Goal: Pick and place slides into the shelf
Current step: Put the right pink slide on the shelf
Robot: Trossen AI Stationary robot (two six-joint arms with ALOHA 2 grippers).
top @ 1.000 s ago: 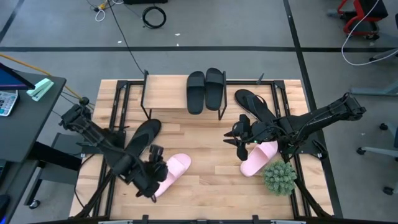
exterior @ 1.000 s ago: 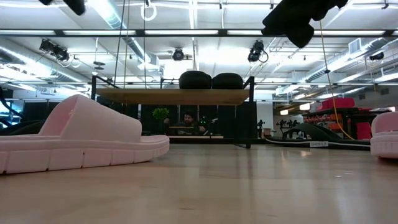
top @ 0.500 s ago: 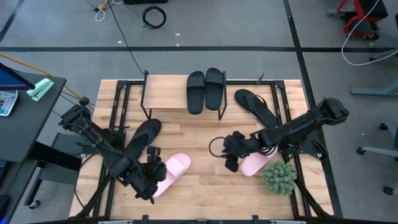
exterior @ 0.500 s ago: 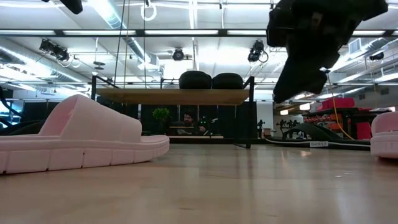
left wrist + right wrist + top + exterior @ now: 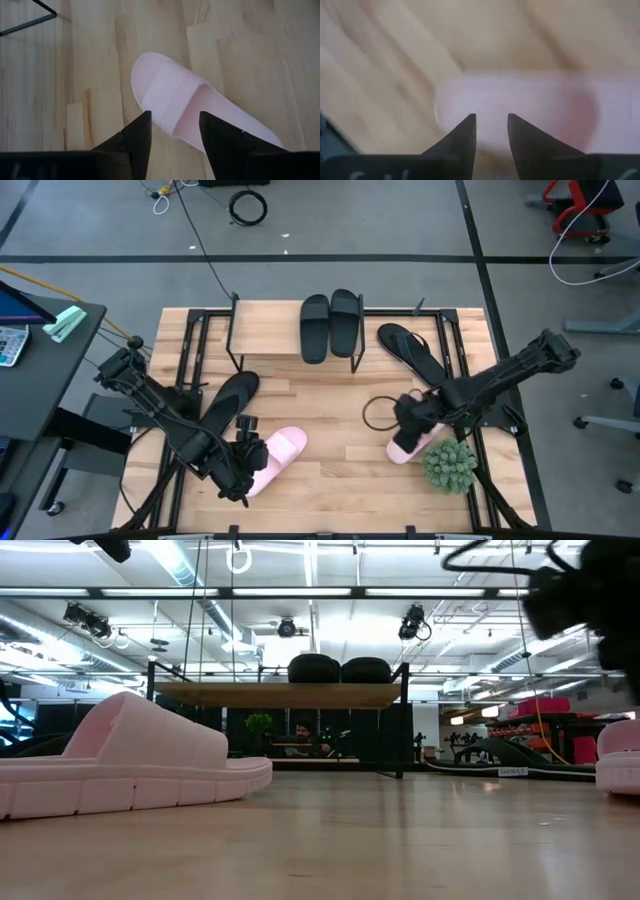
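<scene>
One pale pink slide (image 5: 275,455) lies flat near the table's near left; my left gripper (image 5: 250,448) hovers open over its heel end, fingers either side of it (image 5: 172,132). The second pink slide (image 5: 408,444) lies at the near right, with my right gripper (image 5: 407,413) part open above its near-left end. Two black broad-band slides (image 5: 330,325) sit on the shelf's top board (image 5: 268,330). One thong flip-flop (image 5: 412,350) lies right of the shelf, the other (image 5: 232,398) in front of its left end.
A spiky green plant ball (image 5: 448,465) stands right beside the right pink slide, near my right arm. The shelf's black frame legs (image 5: 236,360) stand on the tabletop. Bare wood lies between the two pink slides. In the low view a person shows far behind the shelf (image 5: 302,730).
My right gripper swung down and toward the table's near left, then came back right; it now hangs over the right pink slide. The left arm and all slides stayed where they were.
</scene>
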